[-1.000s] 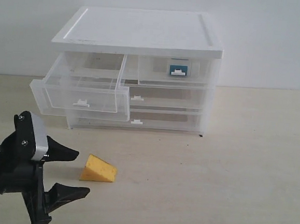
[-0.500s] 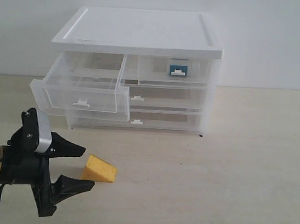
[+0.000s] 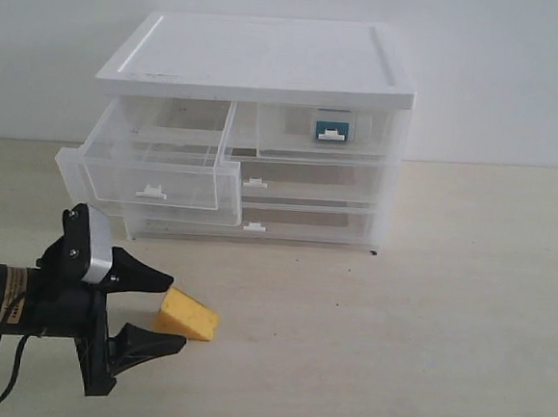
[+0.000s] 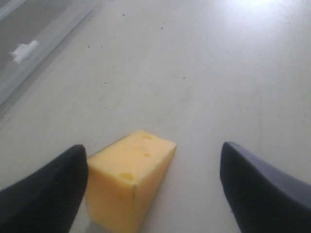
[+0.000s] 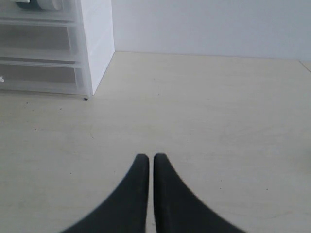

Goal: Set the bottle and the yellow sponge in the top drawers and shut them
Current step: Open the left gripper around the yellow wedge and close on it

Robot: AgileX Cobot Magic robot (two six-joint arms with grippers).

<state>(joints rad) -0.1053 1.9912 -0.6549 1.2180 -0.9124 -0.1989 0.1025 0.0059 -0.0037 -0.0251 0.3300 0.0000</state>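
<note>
The yellow sponge (image 3: 191, 317) lies on the table in front of the drawer unit. My left gripper (image 3: 178, 314) is open, its fingers either side of the sponge's near end. In the left wrist view the sponge (image 4: 129, 182) sits close against one finger, with a wide gap to the other; the left gripper (image 4: 153, 154) holds nothing. The top left drawer (image 3: 157, 165) is pulled out and looks empty. The top right drawer (image 3: 328, 135) is shut, and the teal bottle (image 3: 332, 129) shows through its front. My right gripper (image 5: 146, 158) is shut and empty above bare table.
The white drawer unit (image 3: 262, 57) stands at the back, its two full-width drawers (image 3: 305, 182) shut below the top ones. In the right wrist view, the unit's corner (image 5: 99, 48) is far ahead of the right gripper. A pale wall rises behind.
My left gripper has moved right, up to the sponge, so its open fingers now flank it. The sponge, the drawers and the right gripper have not moved.
</note>
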